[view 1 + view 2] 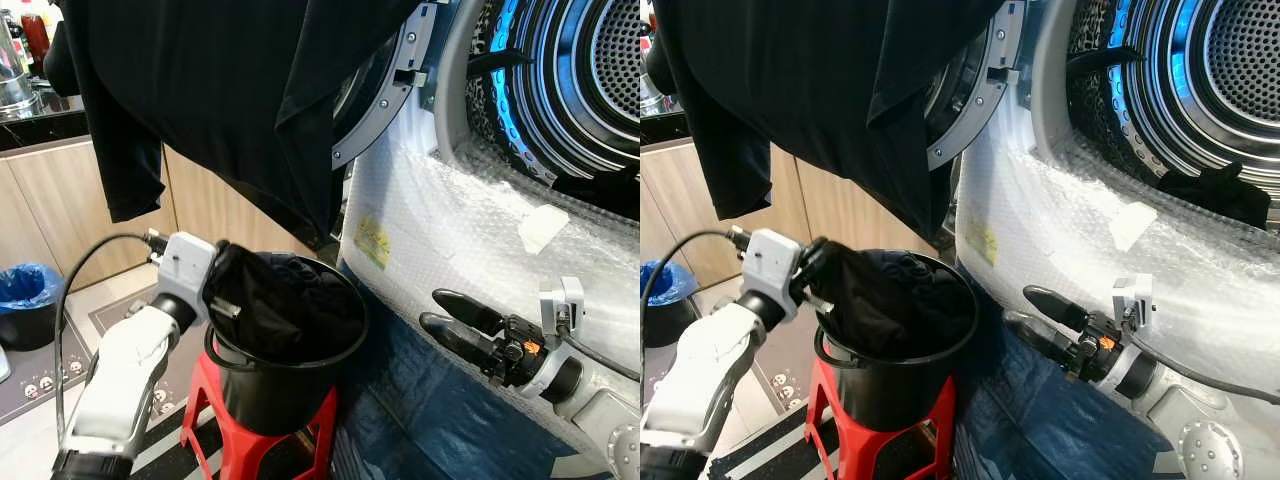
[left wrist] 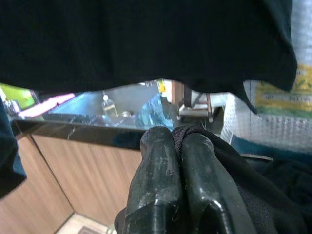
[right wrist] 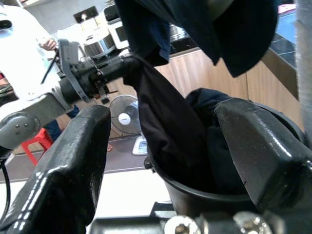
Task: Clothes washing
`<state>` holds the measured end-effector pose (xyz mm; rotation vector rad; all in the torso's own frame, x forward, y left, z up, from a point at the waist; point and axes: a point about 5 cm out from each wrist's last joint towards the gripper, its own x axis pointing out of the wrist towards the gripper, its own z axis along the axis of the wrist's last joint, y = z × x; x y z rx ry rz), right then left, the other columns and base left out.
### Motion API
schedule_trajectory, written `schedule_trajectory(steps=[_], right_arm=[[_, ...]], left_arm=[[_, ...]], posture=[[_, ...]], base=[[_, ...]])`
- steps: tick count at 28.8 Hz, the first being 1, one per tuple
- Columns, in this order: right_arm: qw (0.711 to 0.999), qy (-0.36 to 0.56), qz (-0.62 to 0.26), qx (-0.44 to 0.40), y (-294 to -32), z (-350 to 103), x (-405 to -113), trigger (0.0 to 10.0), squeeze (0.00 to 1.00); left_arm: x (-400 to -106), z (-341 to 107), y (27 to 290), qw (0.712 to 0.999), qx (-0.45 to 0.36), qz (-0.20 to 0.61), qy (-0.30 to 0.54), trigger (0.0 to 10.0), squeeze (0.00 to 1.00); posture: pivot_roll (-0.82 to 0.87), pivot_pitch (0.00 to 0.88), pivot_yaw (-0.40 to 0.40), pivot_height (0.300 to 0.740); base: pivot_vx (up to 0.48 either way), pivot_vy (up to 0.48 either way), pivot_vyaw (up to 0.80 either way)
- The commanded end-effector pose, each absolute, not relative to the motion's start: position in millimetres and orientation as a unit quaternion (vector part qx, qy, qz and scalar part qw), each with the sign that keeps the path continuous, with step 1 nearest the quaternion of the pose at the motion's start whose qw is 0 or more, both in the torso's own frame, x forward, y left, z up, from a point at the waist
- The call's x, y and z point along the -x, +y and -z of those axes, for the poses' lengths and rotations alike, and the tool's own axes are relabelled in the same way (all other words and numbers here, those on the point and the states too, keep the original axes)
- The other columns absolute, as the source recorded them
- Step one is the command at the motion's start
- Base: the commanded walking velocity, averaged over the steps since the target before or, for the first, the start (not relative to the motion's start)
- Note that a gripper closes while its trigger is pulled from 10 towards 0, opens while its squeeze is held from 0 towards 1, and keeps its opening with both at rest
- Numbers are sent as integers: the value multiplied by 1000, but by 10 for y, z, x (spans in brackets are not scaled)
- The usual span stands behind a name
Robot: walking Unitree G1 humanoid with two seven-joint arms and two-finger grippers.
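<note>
A black bucket (image 1: 285, 385) stands on a red stool (image 1: 215, 405) beside the washing machine. Dark clothes (image 1: 290, 300) fill it. My left gripper (image 1: 222, 262) is at the bucket's left rim, shut on a fold of the dark cloth (image 2: 229, 165) and lifting it above the rim. A black shirt (image 1: 230, 90) hangs over the open washer door (image 1: 385, 105) above the bucket. My right gripper (image 1: 432, 308) is open to the right of the bucket, in front of the bubble-wrapped washer front (image 1: 470, 230), with nothing between its fingers. The open drum (image 1: 575, 80) is at the upper right.
Wooden cabinets (image 1: 60, 200) with a dark countertop (image 1: 35, 125) run along the left. A blue-lined bin (image 1: 28, 300) sits on the floor at the left. Blue plastic sheeting (image 1: 420, 410) covers the washer's lower front. In the right wrist view a person (image 3: 22, 53) in white stands behind.
</note>
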<state>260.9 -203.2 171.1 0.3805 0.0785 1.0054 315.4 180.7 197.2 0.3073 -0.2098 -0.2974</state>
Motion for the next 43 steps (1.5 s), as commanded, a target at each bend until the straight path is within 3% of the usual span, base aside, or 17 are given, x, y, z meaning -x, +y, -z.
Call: schedule_trajectory(steps=[1, 16, 29, 43], right_arm=[[862, 33, -475, -173, -2054, -1710, -2635, 10000, 0], [861, 15, -480, -167, -1980, -1690, -2701, 10000, 0], [864, 8, -475, -165, -1986, -1686, -2681, 10000, 0], [872, -4, -467, -149, -1949, -1737, -2715, 10000, 0]], left_arm=[[-3197, -2209, 1760, 961, -165, 158, -154, 10000, 0], [-3349, -2443, 1350, 923, -218, 262, -176, 10000, 0], [-3495, -2784, 1133, 901, -220, 298, -226, 10000, 0], [-3516, -3172, 692, 862, -212, 358, -289, 10000, 0]], posture=[[-6, 0, -89, 740], [-12, 0, -67, 740], [-37, 0, -48, 740], [-32, 0, -39, 740]], base=[[0, 0, 0], [0, 0, 0], [0, 0, 0], [0, 0, 0]])
